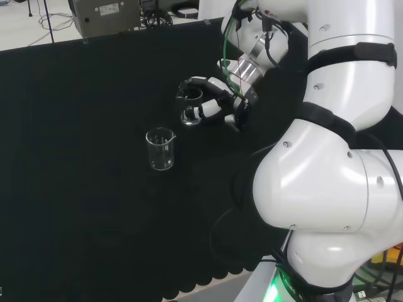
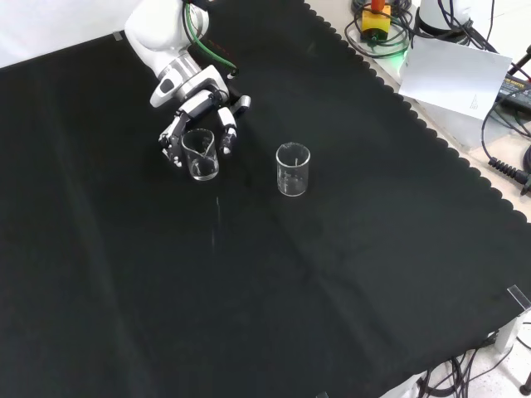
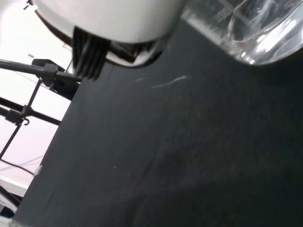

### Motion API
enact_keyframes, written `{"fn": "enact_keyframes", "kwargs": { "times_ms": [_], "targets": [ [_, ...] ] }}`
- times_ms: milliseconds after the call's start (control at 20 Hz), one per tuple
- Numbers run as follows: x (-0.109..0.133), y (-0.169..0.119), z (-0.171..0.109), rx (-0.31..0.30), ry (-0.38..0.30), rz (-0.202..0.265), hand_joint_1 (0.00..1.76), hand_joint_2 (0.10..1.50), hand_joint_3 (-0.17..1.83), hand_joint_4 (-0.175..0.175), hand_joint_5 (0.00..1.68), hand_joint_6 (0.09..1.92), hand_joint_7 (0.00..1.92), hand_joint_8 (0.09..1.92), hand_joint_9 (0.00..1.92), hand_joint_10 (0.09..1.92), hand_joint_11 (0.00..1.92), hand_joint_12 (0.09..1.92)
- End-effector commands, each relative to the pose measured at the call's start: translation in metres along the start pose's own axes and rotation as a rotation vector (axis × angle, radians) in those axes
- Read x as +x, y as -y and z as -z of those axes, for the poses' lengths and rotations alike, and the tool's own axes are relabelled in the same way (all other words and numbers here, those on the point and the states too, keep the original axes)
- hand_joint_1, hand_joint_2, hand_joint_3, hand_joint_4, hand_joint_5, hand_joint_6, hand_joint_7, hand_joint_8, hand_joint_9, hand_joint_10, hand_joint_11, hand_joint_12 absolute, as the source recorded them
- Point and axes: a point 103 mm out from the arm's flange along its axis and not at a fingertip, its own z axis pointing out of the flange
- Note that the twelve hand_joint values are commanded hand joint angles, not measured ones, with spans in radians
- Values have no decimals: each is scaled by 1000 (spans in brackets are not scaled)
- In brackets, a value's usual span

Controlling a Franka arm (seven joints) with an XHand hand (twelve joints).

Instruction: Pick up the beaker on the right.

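Two clear glass beakers stand out against the black cloth. One beaker sits inside the black and white hand, whose fingers and thumb curl round its wall from both sides. In the wrist view its base looms close beside the blurred white palm. I cannot tell whether this beaker touches the cloth. The other beaker stands upright and alone, to the left of the hand in the head view and to the right of the held one in the front view.
The arm's big white links take up the head view's right side. The cloth's scalloped edge runs down the front view's right, with a white sheet and cables beyond it. A grey box sits past the cloth's far edge.
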Motion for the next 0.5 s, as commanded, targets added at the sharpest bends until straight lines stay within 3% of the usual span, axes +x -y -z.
{"fn": "enact_keyframes", "kwargs": {
  "times_ms": [50, 350, 400, 450, 500],
  "targets": [
    [5, -2, -9, 12, 3, -7, 1059, 476, 712, -45, 485, 806, 448, 749, 622, 624, 156, 1376],
    [10, -4, -12, -42, 47, -39, 1047, 516, 705, -37, 775, 940, 546, 734, 711, 592, 230, 1361],
    [13, -4, -13, -54, 57, -43, 1062, 602, 653, 39, 914, 909, 601, 740, 758, 591, 285, 1351],
    [17, -5, -15, -76, 87, -56, 1090, 651, 634, 62, 1040, 857, 723, 756, 859, 596, 416, 1313],
    [21, -5, -17, -91, 102, -63, 1123, 669, 638, 18, 1124, 819, 864, 766, 977, 591, 584, 1242]
  ]
}}
